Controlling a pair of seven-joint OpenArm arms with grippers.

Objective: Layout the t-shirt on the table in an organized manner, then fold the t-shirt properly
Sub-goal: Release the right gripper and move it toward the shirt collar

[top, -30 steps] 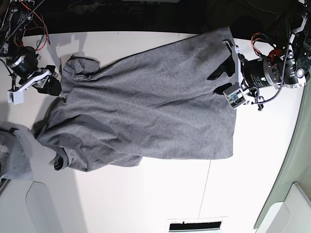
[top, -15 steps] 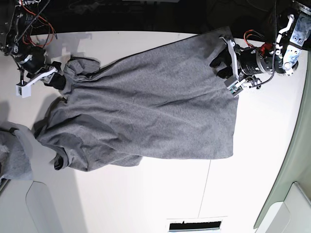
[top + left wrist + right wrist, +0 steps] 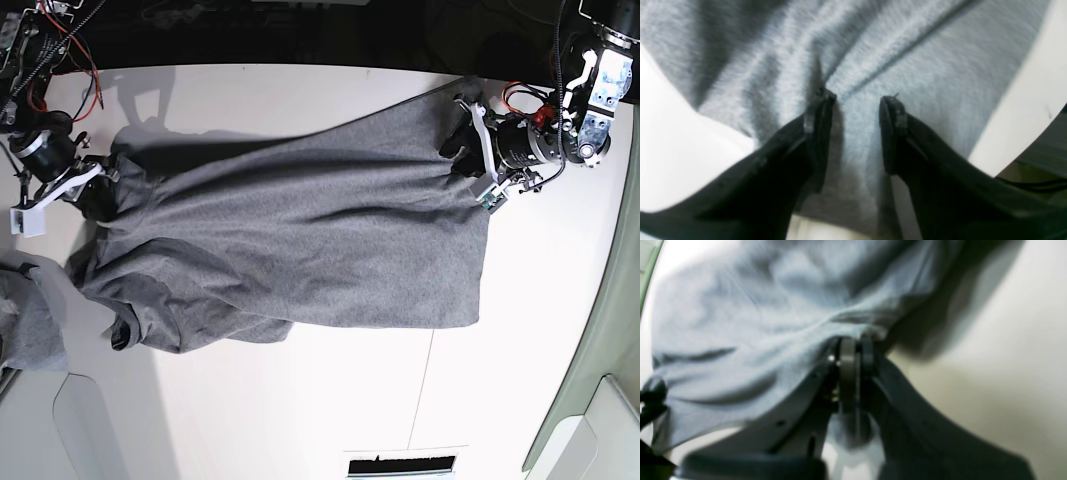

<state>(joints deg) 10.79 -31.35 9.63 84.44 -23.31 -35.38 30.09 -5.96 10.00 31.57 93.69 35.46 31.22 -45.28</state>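
Only the base view shows t-shirt (image 3: 300,240) whole.

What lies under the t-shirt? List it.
Under the t-shirt only the white table shows around its edges. Anything beneath the cloth is covered and cannot be seen.

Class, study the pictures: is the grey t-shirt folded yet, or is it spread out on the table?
Spread, not folded: the t-shirt lies opened across the table, wrinkled, one end bunched. No neat fold shows.
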